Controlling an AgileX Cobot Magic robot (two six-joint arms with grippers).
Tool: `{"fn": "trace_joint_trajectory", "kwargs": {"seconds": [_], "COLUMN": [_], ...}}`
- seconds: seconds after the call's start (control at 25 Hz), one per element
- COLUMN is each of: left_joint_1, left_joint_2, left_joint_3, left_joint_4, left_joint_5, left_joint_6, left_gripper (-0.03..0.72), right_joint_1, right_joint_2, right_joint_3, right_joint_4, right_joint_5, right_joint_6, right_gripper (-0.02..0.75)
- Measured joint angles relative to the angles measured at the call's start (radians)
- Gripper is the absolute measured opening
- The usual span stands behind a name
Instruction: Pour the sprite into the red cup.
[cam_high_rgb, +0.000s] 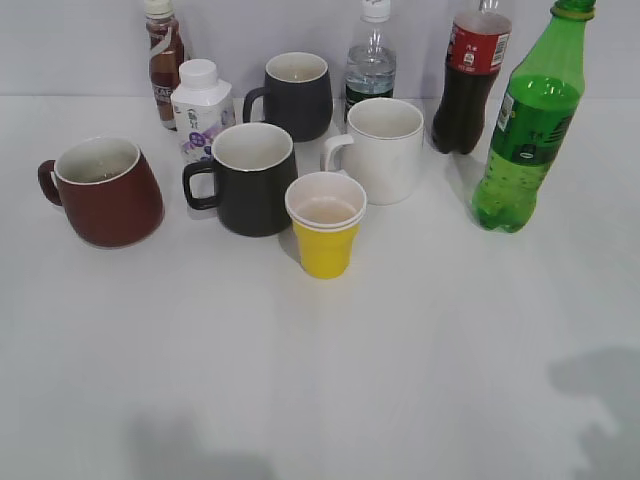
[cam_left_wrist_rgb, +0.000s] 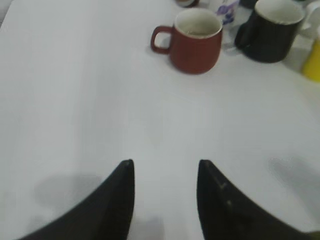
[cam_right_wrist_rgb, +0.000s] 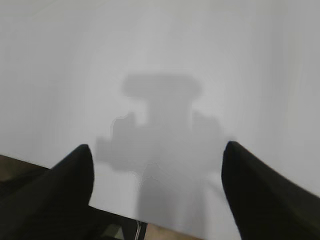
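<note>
Left gripper (cam_left_wrist_rgb: 165, 172): fingers parted with bare table between them, holding nothing, above the white table (cam_left_wrist_rgb: 90, 100).
Right gripper (cam_right_wrist_rgb: 157, 160): fingers spread wide, nothing between them, over bare tabletop; the table's near edge (cam_right_wrist_rgb: 60, 172) runs just under the fingertips, and the gripper's shadow lies on the surface ahead.
Red cup (cam_high_rgb: 102, 190): upright at the far left of the cluster, handle at 9 o'clock in the exterior view; from the left wrist view it sits at about 12 o'clock, well apart from the fingers, with open table between.
Sprite (cam_high_rgb: 530, 125): upright at the far right, uncapped as far as can be seen, well apart from the red cup.
Cola bottle (cam_high_rgb: 472, 80): at 10 o'clock of the sprite, near it.
Between them: front black mug (cam_high_rgb: 250, 178), back black mug (cam_high_rgb: 296, 95), white mug (cam_high_rgb: 382, 148), yellow paper cup (cam_high_rgb: 326, 225).
Open room: the whole front half of the table is bare; the left side of the red cup is unobstructed.
</note>
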Motion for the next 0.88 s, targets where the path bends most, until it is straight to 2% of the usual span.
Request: {"fn": "trace_joint_trajectory", "kwargs": {"seconds": [0.16, 0.36, 0.88], "left_joint_1": [0.0, 0.0, 0.0], "left_joint_2": [-0.021, -0.021, -0.021], "left_joint_3": [0.102, 0.133, 0.159], "left_joint_4": [0.007, -0.001, -0.006], "left_joint_5": [-0.012, -0.103, -0.15], "left_joint_6": [0.001, 0.065, 0.08], "left_gripper": [0.328, 0.327, 0.298], "right_joint_1": [0.0, 0.0, 0.0], "right_joint_2": [-0.173, -0.325, -0.345], "right_joint_3": [0.054, 0.085, 0.093], "right_joint_4": [-0.023, -0.029, -0.031], "right_joint_5": [0.018, -0.02, -0.03], "right_joint_6": [0.002, 0.003, 0.003], "right_gripper": [0.594, 0.594, 0.594]}}
